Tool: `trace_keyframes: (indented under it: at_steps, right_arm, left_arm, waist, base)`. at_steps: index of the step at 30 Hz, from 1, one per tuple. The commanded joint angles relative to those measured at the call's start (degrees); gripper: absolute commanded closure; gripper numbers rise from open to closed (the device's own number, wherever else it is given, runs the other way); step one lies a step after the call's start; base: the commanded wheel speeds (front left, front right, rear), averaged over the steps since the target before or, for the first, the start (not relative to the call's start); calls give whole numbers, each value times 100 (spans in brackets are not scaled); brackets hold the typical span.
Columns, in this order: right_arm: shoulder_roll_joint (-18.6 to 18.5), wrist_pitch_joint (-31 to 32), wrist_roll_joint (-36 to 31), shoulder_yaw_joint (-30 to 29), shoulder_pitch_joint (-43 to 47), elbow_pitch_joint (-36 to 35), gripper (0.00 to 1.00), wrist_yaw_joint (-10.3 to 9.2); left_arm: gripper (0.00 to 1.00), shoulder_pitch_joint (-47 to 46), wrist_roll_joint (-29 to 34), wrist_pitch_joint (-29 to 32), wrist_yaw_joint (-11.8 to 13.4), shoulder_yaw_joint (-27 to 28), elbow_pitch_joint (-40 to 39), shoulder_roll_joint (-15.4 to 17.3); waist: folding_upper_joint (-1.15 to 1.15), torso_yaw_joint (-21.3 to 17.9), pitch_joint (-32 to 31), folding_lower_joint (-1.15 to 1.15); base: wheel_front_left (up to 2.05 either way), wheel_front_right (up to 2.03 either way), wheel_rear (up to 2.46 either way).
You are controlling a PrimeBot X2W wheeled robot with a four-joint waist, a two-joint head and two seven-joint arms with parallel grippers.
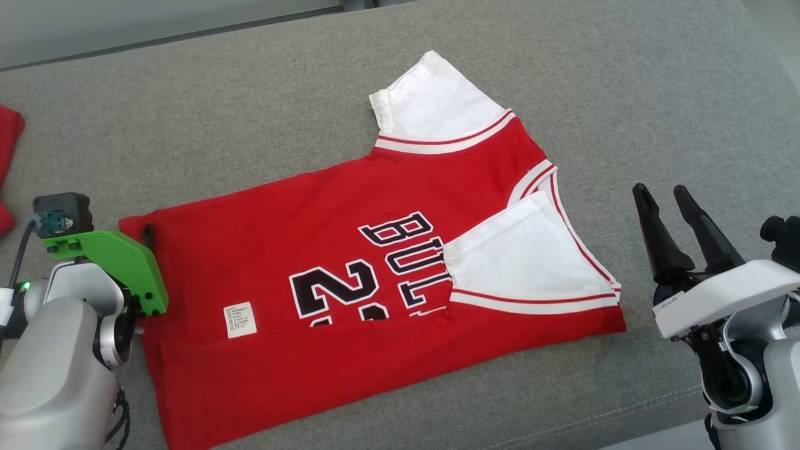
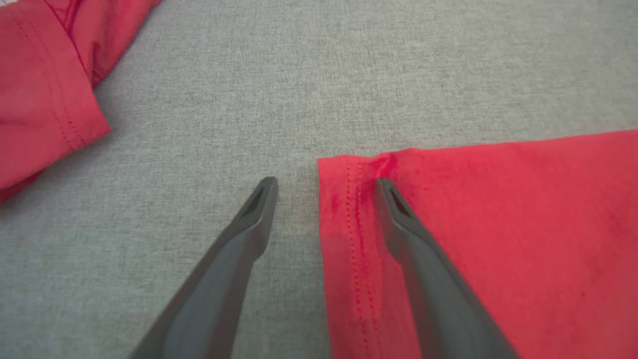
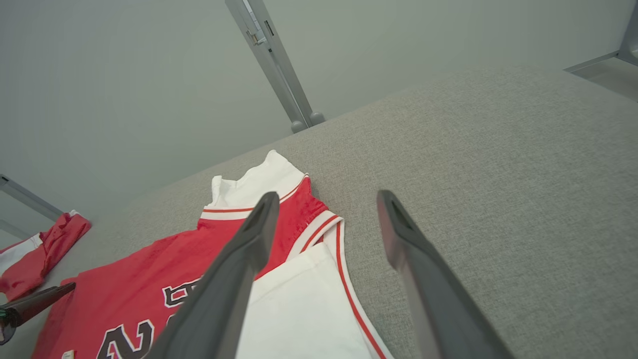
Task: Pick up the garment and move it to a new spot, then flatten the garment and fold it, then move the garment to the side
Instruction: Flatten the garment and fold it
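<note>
Claws: noted L claw (image 2: 325,183) spread astride shirt (image 1: 281,237) hem corner, R claw (image 1: 659,190) spread, idle. Judged shirt light, limp; best pinched at hem corners.

Red jersey on a grey weave

The garment (image 1: 250,250) is bright red with two plain white sleeves, one at 12 o'clock (image 1: 437,100) and one at 3 o'clock (image 1: 525,256), each edged in white-and-red stripes. Black block lettering (image 1: 400,250) outlined in white sits at its middle, and a small white label (image 1: 240,320) with dark print lies at 7 o'clock. The surface (image 1: 625,94) is flecked mid-grey. At 9 o'clock are another red cloth (image 1: 7,162) and a lime-green bracket (image 1: 119,262). The right gripper (image 1: 659,189) is black on a white shell.
</note>
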Motion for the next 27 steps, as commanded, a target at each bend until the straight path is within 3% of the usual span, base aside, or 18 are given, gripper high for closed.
trace_keyframes:
  at_steps: [1, 7, 11, 14, 17, 27]
  right_arm:
    - [-27, 23, 21, 22, -40, -43, 0, 2]
    - [-61, 50, 50, 61, -29, -108, 0, 2]
    - [-85, 90, 17, 115, -82, -130, 0, 2]
    - [-114, 129, 2, 180, -117, -159, 0, 2]
    - [-164, 183, -30, 231, -186, -155, 0, 2]
    - [-421, 642, -450, 392, -1210, 219, 0, 2]
  left_arm:
    - [2, -110, -44, -17, -29, 14, 44, -5]
    - [30, -207, -43, -50, -197, -92, 170, -34]
    - [68, -272, -35, -99, -230, -129, 291, -54]
    - [88, -326, -66, -153, -272, -143, 344, -88]
    - [99, -392, -91, -248, -290, -132, 376, -120]
    - [100, -418, -226, -737, -399, -64, 182, -334]
  waist:
    - [0, -9, 10, 0]
    - [0, -23, 19, 0]
    - [0, -35, 16, 0]
    - [0, -33, 20, 0]
    - [0, -12, 25, 0]
    - [0, 281, 104, 0]
  base:
    - [0, 0, 0]
    - [0, 0, 0]
    - [0, 0, 0]
    - [0, 0, 0]
    - [0, 0, 0]
    - [0, 0, 0]
